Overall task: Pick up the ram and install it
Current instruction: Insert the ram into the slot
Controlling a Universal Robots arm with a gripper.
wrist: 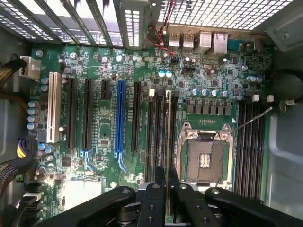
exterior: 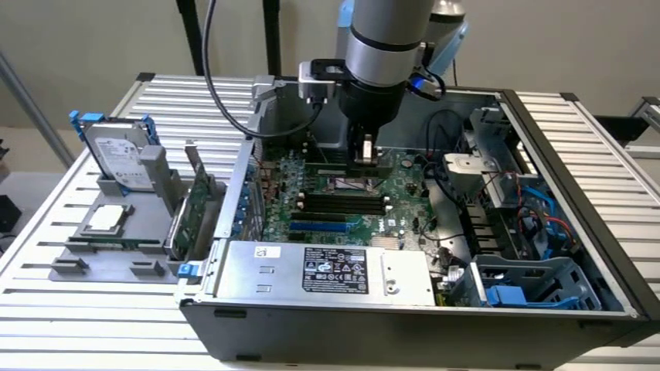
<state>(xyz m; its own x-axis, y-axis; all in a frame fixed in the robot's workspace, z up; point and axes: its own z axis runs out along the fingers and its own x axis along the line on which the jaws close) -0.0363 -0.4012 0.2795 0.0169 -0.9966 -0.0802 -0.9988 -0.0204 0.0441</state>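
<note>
The ram [wrist: 168, 132] appears edge-on as a thin pale strip running away from my fingers. My gripper [wrist: 167, 174] is shut on it, its black fingers [wrist: 155, 198] pressed against both faces. The stick hangs in line with the bank of black memory slots [wrist: 152, 137] beside the open CPU socket [wrist: 207, 156]. I cannot tell whether its lower edge touches a slot. In the exterior view my gripper [exterior: 365, 158] reaches down inside the open computer case [exterior: 413, 317], just above the green motherboard [exterior: 341, 202].
A silver power supply [exterior: 330, 270] fills the case's near side, and cables and a blue drive cage [exterior: 526, 290] lie at the exterior view's right. Outside, a grey fixture [exterior: 103, 263] holds a hard drive [exterior: 116, 151] and a green expansion card [exterior: 196, 209]. A second memory slot bank [wrist: 251, 146] flanks the socket.
</note>
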